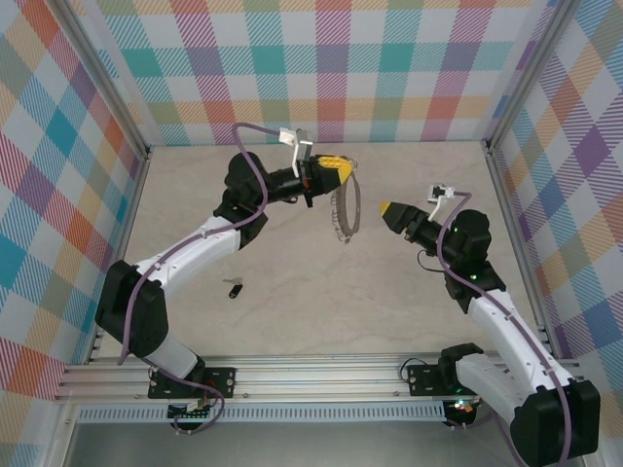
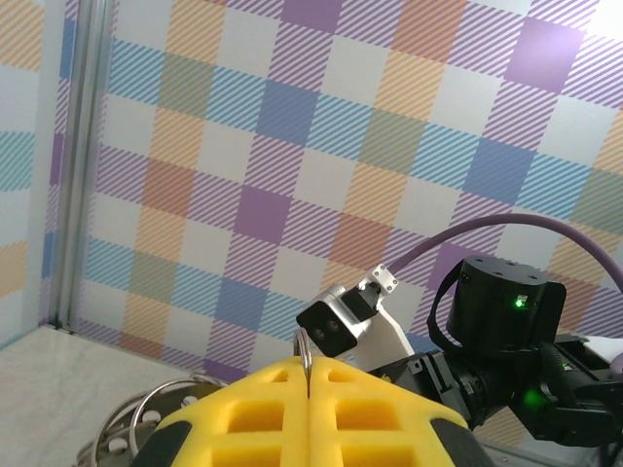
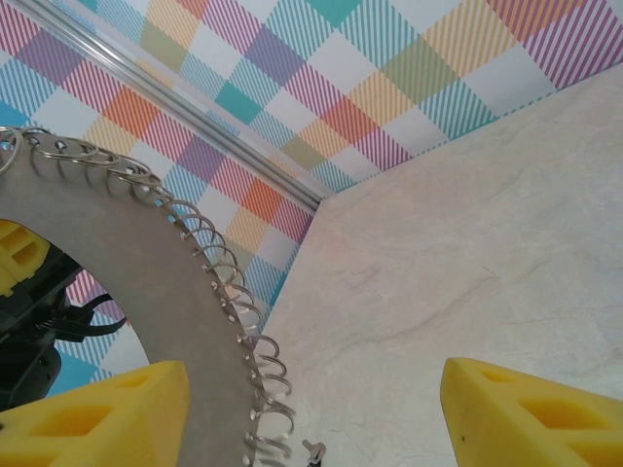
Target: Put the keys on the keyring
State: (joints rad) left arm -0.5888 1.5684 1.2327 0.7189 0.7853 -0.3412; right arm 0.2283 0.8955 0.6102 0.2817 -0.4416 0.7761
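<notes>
My left gripper (image 1: pixel 341 172) is raised at the back middle and shut on the keyring (image 1: pixel 345 210), a wide grey hoop edged with small wire loops that hangs below its yellow fingers. In the left wrist view the yellow pads (image 2: pixel 243 409) pinch one thin wire loop (image 2: pixel 308 352) of it. In the right wrist view the keyring (image 3: pixel 136 253) curves down the left side, beside the left finger (image 3: pixel 97 413). My right gripper (image 1: pixel 394 211) faces the hoop from the right, open with nothing between its fingers (image 3: pixel 531 413). A tiny dark key (image 1: pixel 234 288) lies on the table at the front left, and the key (image 3: pixel 312 449) peeks in at the bottom edge.
Plaid walls (image 1: pixel 331 68) close in the pale marble table (image 1: pixel 321 302) on three sides. An aluminium rail (image 1: pixel 321 375) runs along the near edge by the arm bases. The right arm's wrist camera (image 2: pixel 341 326) sits close in front of my left gripper.
</notes>
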